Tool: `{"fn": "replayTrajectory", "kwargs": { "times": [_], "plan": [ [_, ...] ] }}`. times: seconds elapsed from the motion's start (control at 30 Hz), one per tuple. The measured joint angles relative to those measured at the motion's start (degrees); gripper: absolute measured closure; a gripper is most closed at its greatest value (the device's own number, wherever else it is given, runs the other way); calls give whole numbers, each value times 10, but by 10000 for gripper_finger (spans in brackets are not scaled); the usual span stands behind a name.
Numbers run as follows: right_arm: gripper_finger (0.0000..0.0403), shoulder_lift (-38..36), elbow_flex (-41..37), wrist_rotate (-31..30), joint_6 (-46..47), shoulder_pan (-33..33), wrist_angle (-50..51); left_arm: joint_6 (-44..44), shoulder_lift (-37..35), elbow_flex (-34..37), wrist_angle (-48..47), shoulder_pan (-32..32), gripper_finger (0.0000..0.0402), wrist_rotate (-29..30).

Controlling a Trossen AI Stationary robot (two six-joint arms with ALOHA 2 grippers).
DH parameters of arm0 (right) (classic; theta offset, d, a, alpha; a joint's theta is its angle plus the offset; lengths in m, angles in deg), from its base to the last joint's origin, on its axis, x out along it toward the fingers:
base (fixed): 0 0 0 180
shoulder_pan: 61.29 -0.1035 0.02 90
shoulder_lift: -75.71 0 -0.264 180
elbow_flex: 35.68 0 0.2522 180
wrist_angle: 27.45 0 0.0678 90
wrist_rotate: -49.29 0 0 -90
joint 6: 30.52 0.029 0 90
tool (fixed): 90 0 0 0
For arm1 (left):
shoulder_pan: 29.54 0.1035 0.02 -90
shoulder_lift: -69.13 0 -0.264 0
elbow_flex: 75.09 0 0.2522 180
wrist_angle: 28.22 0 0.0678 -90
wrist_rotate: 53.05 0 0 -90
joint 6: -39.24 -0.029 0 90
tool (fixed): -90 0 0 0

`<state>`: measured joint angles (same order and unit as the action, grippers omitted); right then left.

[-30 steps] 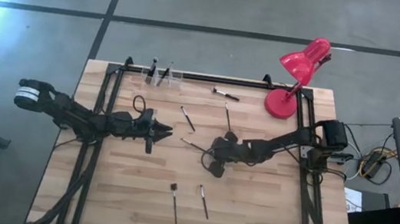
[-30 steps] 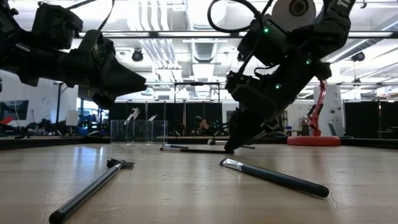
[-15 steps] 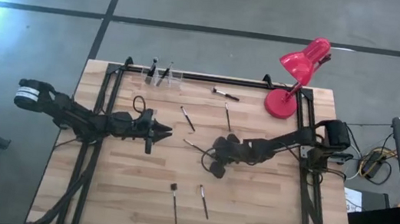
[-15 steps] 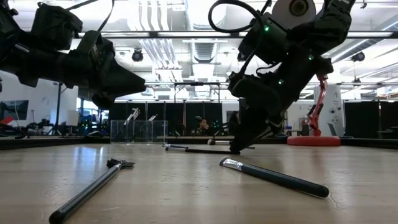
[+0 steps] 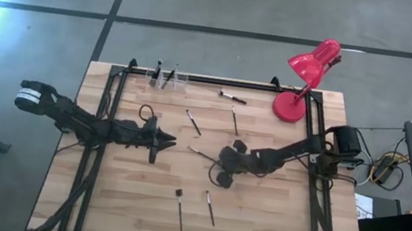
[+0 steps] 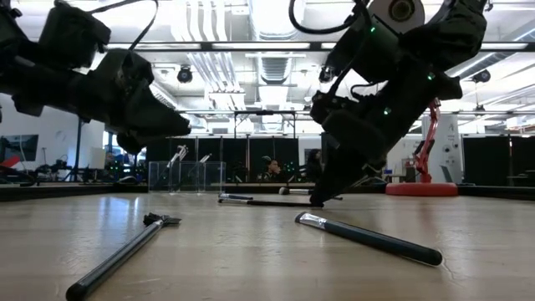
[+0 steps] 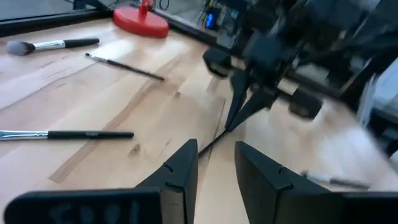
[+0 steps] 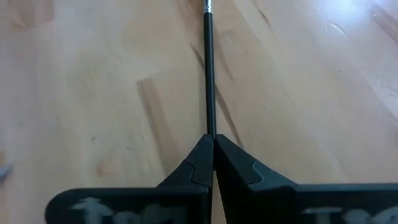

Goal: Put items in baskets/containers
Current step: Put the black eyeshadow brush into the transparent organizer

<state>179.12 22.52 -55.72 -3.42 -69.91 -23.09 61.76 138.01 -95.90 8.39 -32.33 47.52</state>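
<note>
Pickup step: right claw (image 8: 211,146) pinching thin brush (image 8: 209,68) end, prob. secure; next left claw comes over to take other end. Left claw (image 7: 214,163) spread, waiting.

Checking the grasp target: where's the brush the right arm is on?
In the high view the thin brush lies mid-table, between the left gripper and the right gripper, whose shut jaws pinch its near end.
</note>
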Motion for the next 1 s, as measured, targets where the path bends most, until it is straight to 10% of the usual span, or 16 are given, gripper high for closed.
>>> {"fn": "replayTrajectory", "kwargs": {
  "times": [0.27,1.0],
  "plan": [
    [395,-5,0,-2,-14,0,-17,-89,6,-83,-230,-1,303,-5],
    [395,-6,2,1,-42,-17,-35,-243,181,-199,-276,-6,303,1]
  ]
}}
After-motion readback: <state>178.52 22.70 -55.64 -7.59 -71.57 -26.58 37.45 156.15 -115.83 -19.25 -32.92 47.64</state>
